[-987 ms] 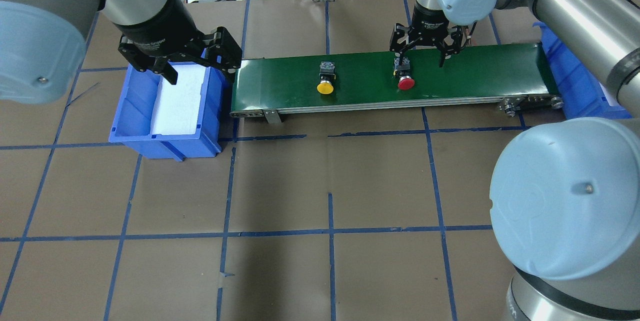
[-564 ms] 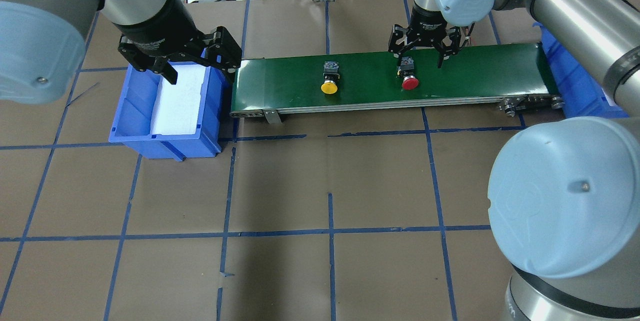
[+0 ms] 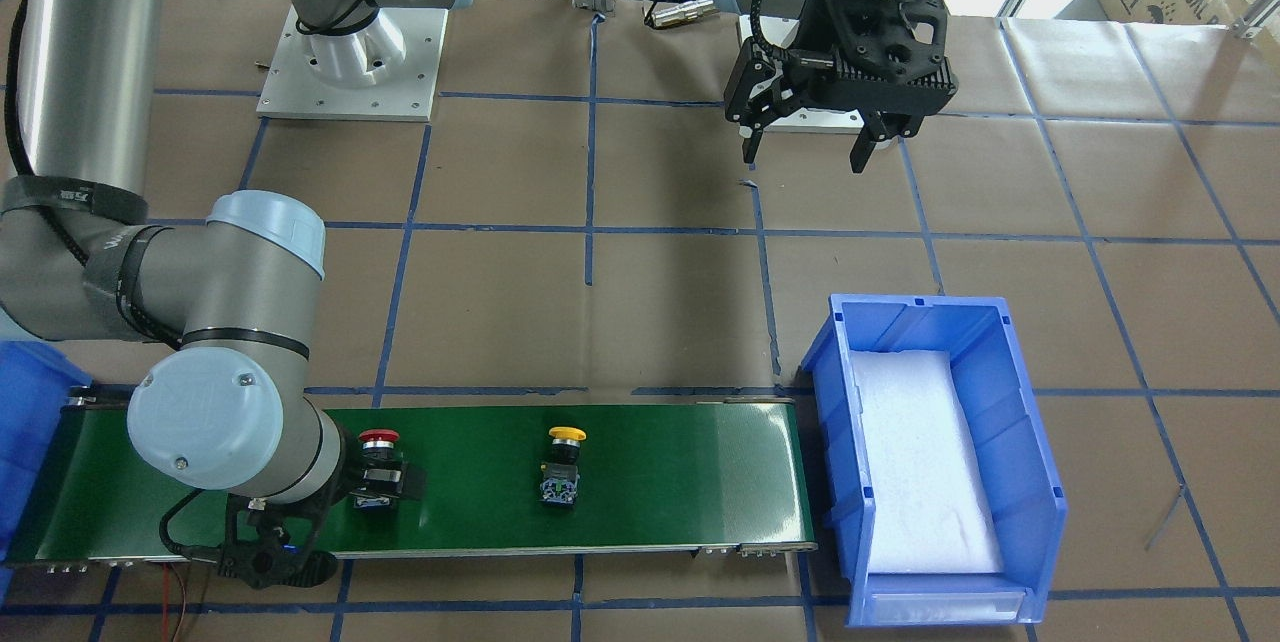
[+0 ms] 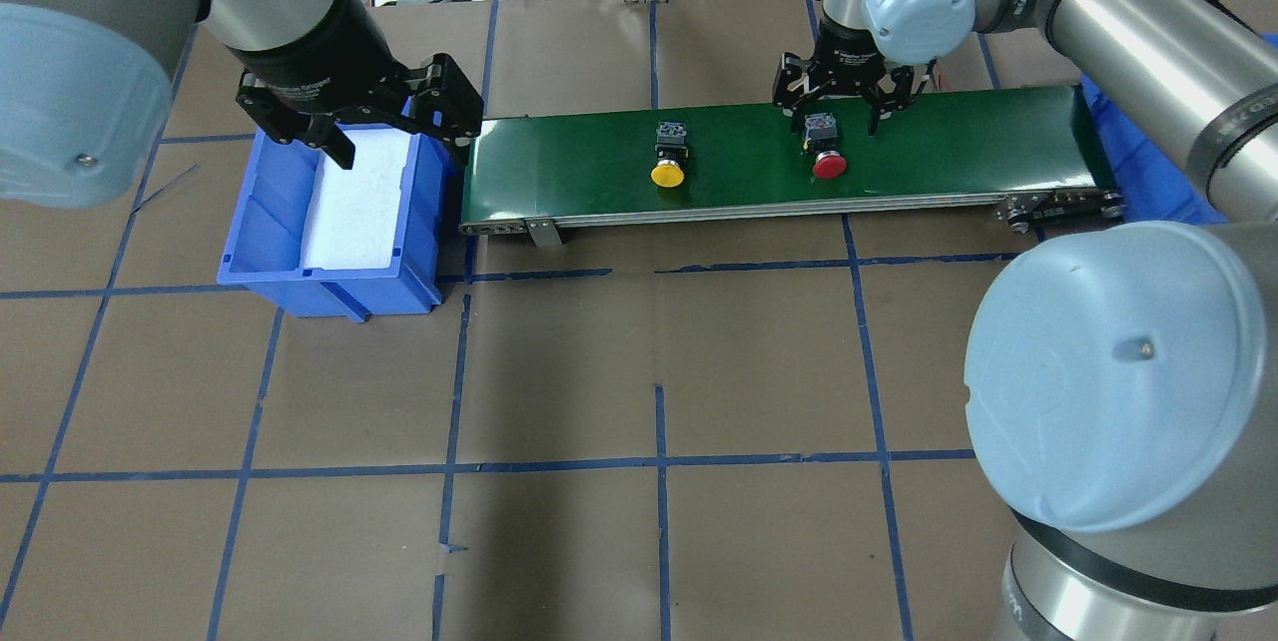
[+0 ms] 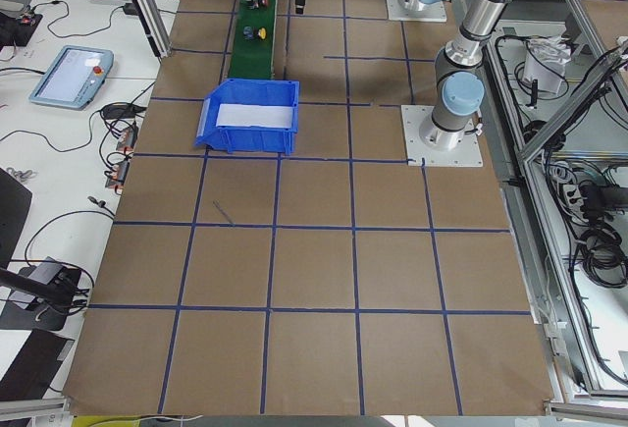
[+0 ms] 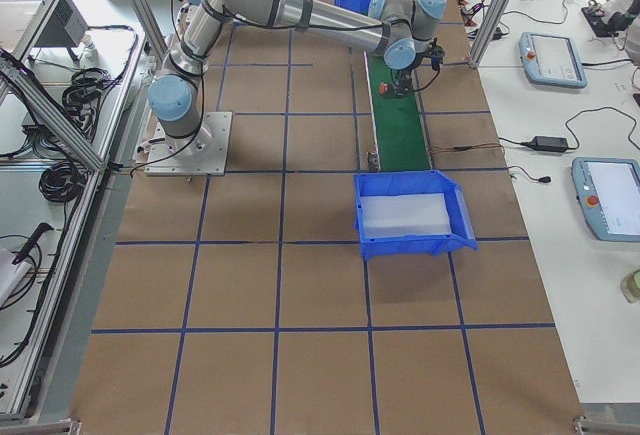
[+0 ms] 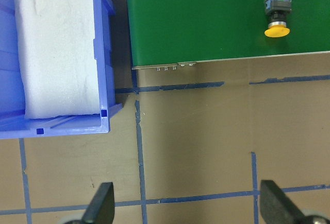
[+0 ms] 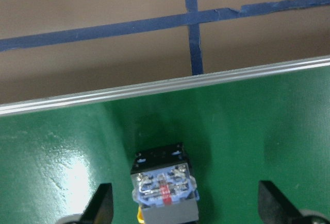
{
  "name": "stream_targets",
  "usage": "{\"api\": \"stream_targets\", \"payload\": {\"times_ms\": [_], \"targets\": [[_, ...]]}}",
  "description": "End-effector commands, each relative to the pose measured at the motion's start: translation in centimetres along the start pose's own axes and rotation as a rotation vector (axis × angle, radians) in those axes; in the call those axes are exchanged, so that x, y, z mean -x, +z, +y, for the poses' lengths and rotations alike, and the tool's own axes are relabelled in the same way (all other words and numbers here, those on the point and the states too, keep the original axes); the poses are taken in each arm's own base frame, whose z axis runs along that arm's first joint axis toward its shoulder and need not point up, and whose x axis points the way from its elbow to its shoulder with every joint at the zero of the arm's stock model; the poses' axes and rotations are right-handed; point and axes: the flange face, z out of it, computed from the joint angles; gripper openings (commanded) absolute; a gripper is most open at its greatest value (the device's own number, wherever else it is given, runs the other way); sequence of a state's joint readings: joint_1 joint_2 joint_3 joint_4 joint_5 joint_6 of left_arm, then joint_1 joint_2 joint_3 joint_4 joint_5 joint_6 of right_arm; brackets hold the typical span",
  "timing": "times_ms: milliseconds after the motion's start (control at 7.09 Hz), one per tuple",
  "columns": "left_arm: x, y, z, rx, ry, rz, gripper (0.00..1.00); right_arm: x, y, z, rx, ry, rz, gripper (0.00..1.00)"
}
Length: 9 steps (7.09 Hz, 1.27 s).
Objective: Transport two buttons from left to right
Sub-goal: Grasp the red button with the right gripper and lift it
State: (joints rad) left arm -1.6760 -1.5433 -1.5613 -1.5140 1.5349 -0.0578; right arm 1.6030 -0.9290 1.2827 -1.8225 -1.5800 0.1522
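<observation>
- red button [image 4: 825, 147]: lying on its side on the green belt [image 4: 958, 147], right of the belt's middle, red cap toward the near edge, contact block toward the far edge.
- yellow button [image 4: 668, 157]: same belt, same orientation, well apart from the red one, left of the belt's middle.
- right gripper [image 4: 831, 118]: over the red button's contact block, jaws spread wide, one finger on each side. The wrist view shows clear green belt between each finger [image 8: 100, 206] and the block, so no contact. Fingertip height against the button is hard to judge, maybe just above it.
- left gripper [image 4: 399, 147]: jaws spread, holding nothing. It hangs high over the table by the belt-side edge of the blue bin [image 4: 265, 222].
- blue bin: sits at the belt's left end, just beside it, with a white foam pad [image 4: 354, 197] inside.
- second blue bin [image 4: 1143, 157]: at the belt's right end, partly hidden by the right arm.
</observation>
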Motion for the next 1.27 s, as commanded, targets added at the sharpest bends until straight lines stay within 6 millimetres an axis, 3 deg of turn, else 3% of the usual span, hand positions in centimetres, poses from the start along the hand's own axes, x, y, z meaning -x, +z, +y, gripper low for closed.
{"api": "stream_targets", "payload": {"times_ms": [0,141,423,564,705,846,1128], "targets": [[0.0,-0.1,0.1,-0.001,0.000,-0.002,1.00,0.0,0.4,0.1,0.015,-0.039,0.005,0.70],[0.2,-0.1,0.0,0.000,-0.001,-0.005,1.00,-0.1,0.4,0.1,0.015,-0.043,0.007,0.56],[0.2,-0.1,0.0,-0.002,-0.001,-0.005,1.00,-0.4,-0.6,-0.2,-0.006,-0.034,0.002,0.14],[0.1,-0.1,0.0,-0.002,0.000,-0.004,1.00,-1.3,-1.6,-0.3,-0.022,-0.026,0.009,0.08],[0.2,-0.1,0.0,-0.003,-0.003,-0.004,1.00,-1.7,-4.7,-0.1,-0.051,-0.041,0.011,0.08],[0.2,-0.2,0.1,-0.003,-0.001,-0.005,1.00,-3.4,-7.6,-0.1,-0.041,-0.061,0.012,0.05],[0.3,-0.1,0.1,0.006,-0.003,-0.007,1.00,-12.7,-11.2,-1.5,-0.034,-0.098,-0.009,0.05]]}}
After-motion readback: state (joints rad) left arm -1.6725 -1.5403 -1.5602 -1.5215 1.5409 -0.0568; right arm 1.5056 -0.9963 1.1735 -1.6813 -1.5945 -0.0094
